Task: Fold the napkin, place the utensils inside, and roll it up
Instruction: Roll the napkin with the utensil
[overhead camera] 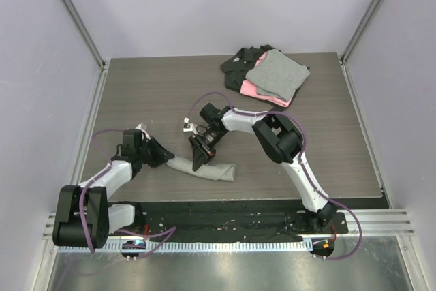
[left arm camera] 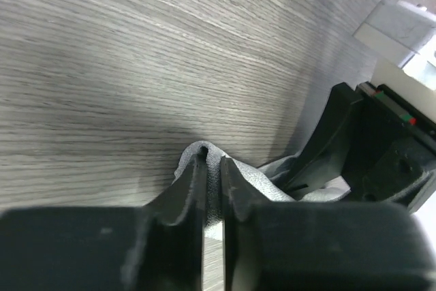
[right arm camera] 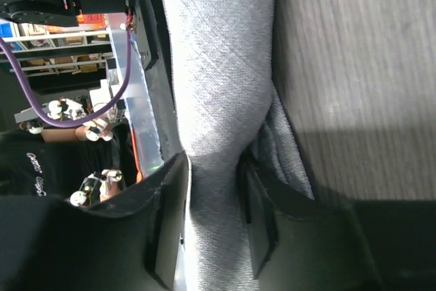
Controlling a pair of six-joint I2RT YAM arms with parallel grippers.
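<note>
The napkin (overhead camera: 219, 170) lies on the table (overhead camera: 327, 148) near my bases, as a narrow bundle. Its long axis runs left to right, roughly parallel to the near edge. My left gripper (left arm camera: 212, 161) is at the bundle's left end, fingers pressed together on a fold of cloth. My right gripper (right arm camera: 214, 168) straddles the middle and squeezes it to a waist. The right end lies free, on the right arm's side. No utensil is visible. The stacked cloths (overhead camera: 269, 76) sit well apart at the far side.
</note>
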